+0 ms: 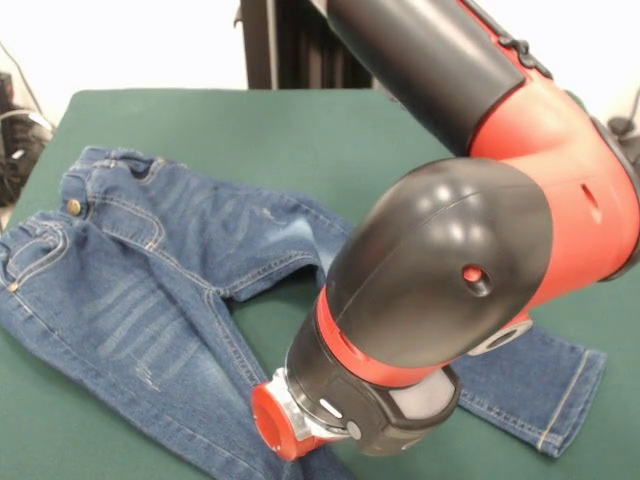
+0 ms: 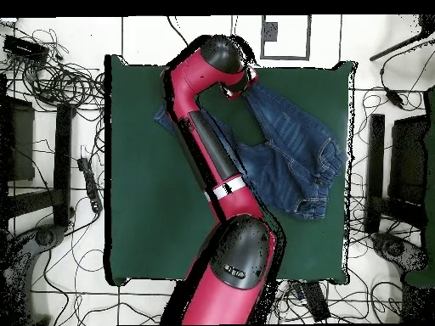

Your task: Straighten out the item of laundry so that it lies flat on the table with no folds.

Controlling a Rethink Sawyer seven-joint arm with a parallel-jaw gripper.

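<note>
The item of laundry, a small pair of blue jeans [image 1: 150,260], lies spread on the green table [image 1: 250,120]. Its waistband and brass button are at the left. One leg runs toward the bottom edge, and the other passes behind my arm to a cuff [image 1: 560,400] at the right. From overhead the jeans [image 2: 293,153] lie right of my arm, with one leg reaching up to the wrist end. My gripper [image 2: 246,82] sits there at the tip of that leg, mostly hidden under the wrist. In the front view it is near the picture's bottom edge.
My arm's bulky red and black elbow [image 1: 470,250] blocks much of the front view. Overhead, the arm [image 2: 217,161] crosses the table diagonally over one jeans leg [image 2: 167,119]. Tangled cables [image 2: 59,85] and dark stands [image 2: 399,161] ring the table on the floor.
</note>
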